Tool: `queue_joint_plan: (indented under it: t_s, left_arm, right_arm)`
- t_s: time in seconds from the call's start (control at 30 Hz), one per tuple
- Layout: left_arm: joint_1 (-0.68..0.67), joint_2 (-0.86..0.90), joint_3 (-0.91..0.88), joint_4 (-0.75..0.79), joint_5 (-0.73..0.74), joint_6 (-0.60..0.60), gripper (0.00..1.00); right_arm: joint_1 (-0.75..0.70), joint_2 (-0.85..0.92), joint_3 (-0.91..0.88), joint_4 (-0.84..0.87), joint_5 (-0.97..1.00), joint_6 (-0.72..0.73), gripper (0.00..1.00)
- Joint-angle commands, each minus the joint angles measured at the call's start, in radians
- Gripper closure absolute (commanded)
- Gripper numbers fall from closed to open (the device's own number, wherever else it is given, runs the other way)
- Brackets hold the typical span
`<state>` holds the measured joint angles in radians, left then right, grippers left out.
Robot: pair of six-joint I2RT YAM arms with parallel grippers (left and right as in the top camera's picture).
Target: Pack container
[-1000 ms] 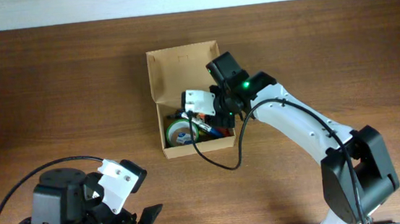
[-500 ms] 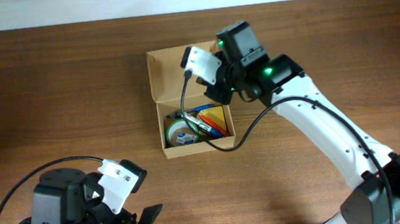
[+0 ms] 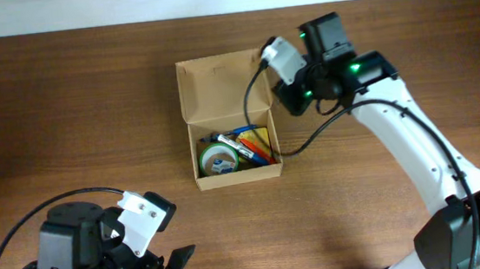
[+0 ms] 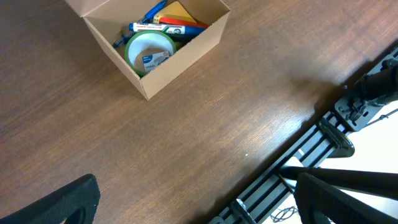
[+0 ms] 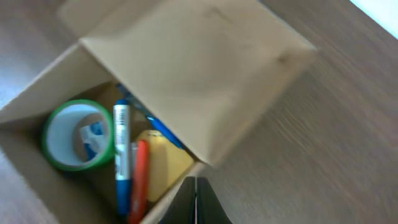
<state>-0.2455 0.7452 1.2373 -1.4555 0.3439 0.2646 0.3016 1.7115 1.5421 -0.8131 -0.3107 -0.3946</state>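
The container [image 3: 238, 176] is a small tan cardboard box with flat, smooth sides; it sits on the brown wooden table [image 3: 62, 98] with its lid [image 3: 223, 85] flipped open, up and back; inside it lie a round green tape roll [image 5: 74, 134], a blue pen [image 5: 121, 155], a red pen [image 5: 138, 180] and a flat yellow piece [image 5: 165, 165], all packed close together; the tape roll is at one end of the container and the pens lie side by side next to it, on top of the yellow piece; the right gripper [image 5: 196, 190] is up beside the container, by the side edge of the lid; its two dark fingers are pressed together into one point with only a thin line between them, and they hold nothing; I cannot tell if it touches the cardboard; the left gripper [image 4: 196, 180] is well apart from the container, over bare wood on the side away from the lid; its black fingers are spread wide and nothing is between them.
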Motion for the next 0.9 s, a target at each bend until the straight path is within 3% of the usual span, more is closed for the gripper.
queue_joint_plan:
  t_s: [0.0,0.4,0.6,0.87]
  left_arm:
    - [0.0,0.0,0.011,-0.001,0.014,-0.01,0.0]
    - [0.0,0.0,0.011,0.022,0.015,-0.01,0.0]
    - [0.0,0.0,0.011,0.192,0.176,-0.036,0.0]
    - [0.0,0.0,0.011,0.364,0.192,-0.036,0.01]
  right_arm:
    - [-0.056,-0.008,0.016,-0.004,0.001,0.082,0.96]
    - [-0.1,0.031,0.014,-0.014,-0.037,0.089,0.96]
    - [-0.1,0.047,0.014,-0.014,-0.049,0.089,0.96]
    - [-0.1,0.047,0.014,-0.016,-0.082,0.089,0.96]
